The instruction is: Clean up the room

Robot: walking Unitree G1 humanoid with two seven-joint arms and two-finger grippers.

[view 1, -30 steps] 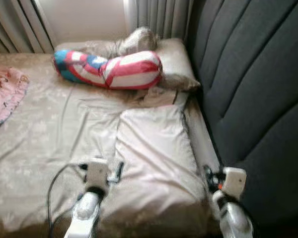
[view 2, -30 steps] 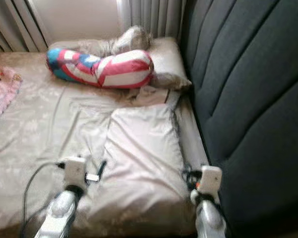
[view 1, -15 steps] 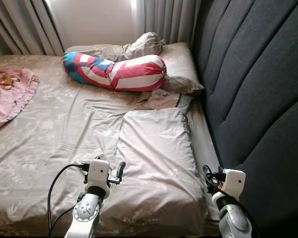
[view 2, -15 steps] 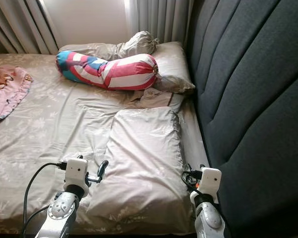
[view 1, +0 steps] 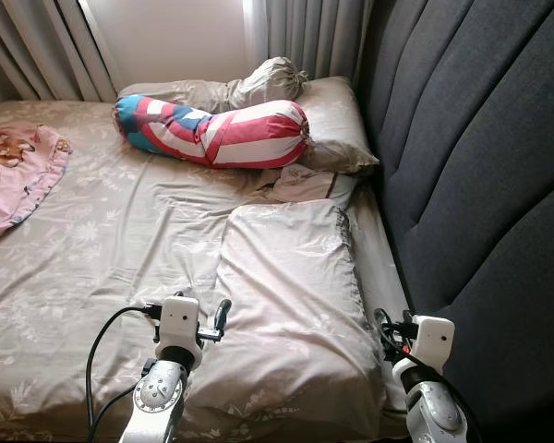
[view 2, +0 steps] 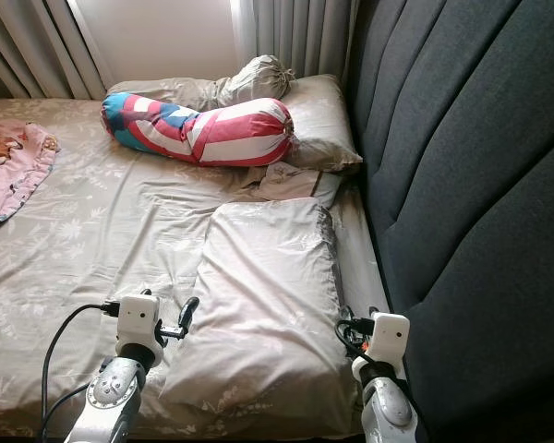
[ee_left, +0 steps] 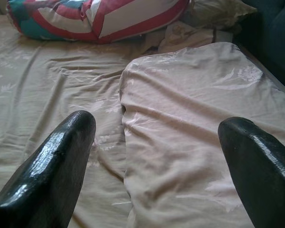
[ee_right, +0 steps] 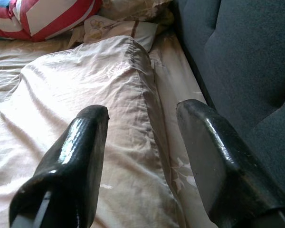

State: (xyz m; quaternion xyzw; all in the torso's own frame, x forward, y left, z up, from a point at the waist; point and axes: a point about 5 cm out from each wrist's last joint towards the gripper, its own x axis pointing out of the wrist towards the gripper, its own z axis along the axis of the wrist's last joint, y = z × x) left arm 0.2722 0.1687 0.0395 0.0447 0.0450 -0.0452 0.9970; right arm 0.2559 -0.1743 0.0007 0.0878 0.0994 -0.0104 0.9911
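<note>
I'm at the bed (view 1: pixel 92 240), lining up on the near beige pillow (view 1: pixel 291 295) lying flat by the headboard (view 1: pixel 480 166). My left hand (ee_left: pixel 156 133) is spread wide, right hand (ee_right: pixel 142 118) parted narrower, both empty. Next I'd reach down onto the pillow's near edge.

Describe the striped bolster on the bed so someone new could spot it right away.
Start at the dark padded headboard and follow the bed toward the curtained window. The bolster lies across the beige pillows there: a long roll, striped red and white, blue at one end, where its neighbours are plain beige.

Dark padded headboard (view 1: pixel 480 148), grey curtains (view 1: pixel 305 37), pale wall (view 1: pixel 175 37)
</note>
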